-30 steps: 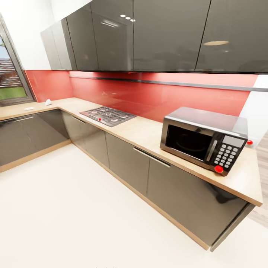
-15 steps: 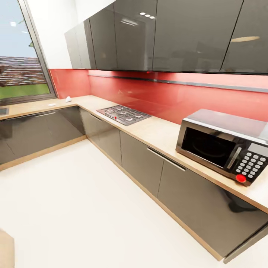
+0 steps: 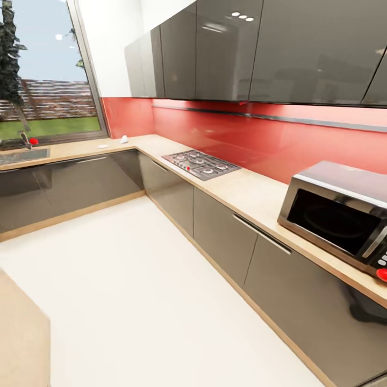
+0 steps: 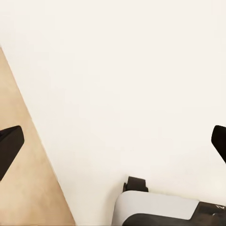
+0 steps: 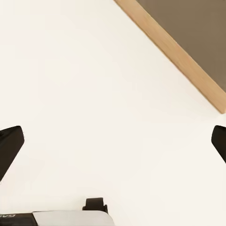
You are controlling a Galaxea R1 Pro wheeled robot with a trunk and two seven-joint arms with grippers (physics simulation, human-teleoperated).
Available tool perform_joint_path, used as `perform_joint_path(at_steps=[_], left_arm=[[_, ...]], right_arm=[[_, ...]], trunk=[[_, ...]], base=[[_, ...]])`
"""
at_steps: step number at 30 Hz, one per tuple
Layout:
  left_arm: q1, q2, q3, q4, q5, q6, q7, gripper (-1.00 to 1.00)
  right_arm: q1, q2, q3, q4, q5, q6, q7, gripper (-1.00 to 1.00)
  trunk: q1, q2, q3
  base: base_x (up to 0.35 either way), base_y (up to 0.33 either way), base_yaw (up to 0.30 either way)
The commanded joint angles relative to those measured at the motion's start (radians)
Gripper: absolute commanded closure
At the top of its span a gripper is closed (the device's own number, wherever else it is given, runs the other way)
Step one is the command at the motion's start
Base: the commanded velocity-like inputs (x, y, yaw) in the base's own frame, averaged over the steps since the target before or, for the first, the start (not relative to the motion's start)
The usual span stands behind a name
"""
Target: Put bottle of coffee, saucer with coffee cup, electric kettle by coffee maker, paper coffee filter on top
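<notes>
The kitchen countertop (image 3: 244, 189) runs in an L, light wood over dark grey cabinets, with the steel sink (image 3: 21, 156) inset at the far left under the window. Near the far corner lies the flat white saucer (image 3: 102, 145). A small white pointed thing (image 3: 124, 139) stands beside it, too small to tell whether it is the paper coffee filter or the coffee cup. My left gripper (image 4: 113, 143) hangs open over the pale floor, its dark fingertips (image 4: 9, 146) wide apart. My right gripper (image 5: 113, 143) is open too, above the floor, holding nothing.
A gas hob (image 3: 200, 164) is set in the worktop and a steel microwave (image 3: 338, 212) stands at the right. Dark wall cabinets (image 3: 242, 54) hang above a red backsplash. A light-wood surface (image 3: 21, 333) juts in at lower left. A cabinet plinth (image 5: 179, 52) edges the floor.
The whole picture has slid right as the camera turned left. The window and sink have come into view; the microwave now sits partly cut off at the right edge.
</notes>
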Motion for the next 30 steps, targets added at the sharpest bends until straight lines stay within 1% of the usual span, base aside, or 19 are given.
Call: perform_joint_path(at_steps=[1,4,7,16,30], left_arm=[[-0.001,0.000,0.001,0.001,0.001,-0.004,0.001,-1.00],[-0.001,0.000,0.001,0.001,0.001,-0.004,0.001,-1.00],[0.000,0.001,0.001,0.002,0.001,-0.003,0.002,-1.00],[-0.001,0.001,0.000,0.002,0.000,-0.003,0.002,-1.00],[-0.001,0.002,-0.001,0.002,0.002,-0.003,0.002,-1.00]], right_arm=[[0.000,0.000,-0.001,0.000,0.001,-0.003,0.000,-1.00],[0.000,0.000,-0.001,0.000,0.001,-0.003,0.000,-1.00],[0.000,0.000,-0.001,0.000,0.001,-0.003,0.000,-1.00],[0.000,0.000,-0.001,0.000,0.001,-0.003,0.000,-1.00],[0.000,0.000,-0.002,0.000,0.001,-0.002,0.000,-1.00]], trunk=[[0.000,-0.001,-0.002],[0.000,-0.001,-0.005],[0.000,-0.001,-0.007],[0.000,-0.001,-0.015],[0.000,-0.001,-0.027]], base=[[0.000,0.000,0.261],[0.010,0.000,0.261],[0.184,0.000,0.261],[0.323,-0.017,0.261],[0.340,-0.126,0.260]])
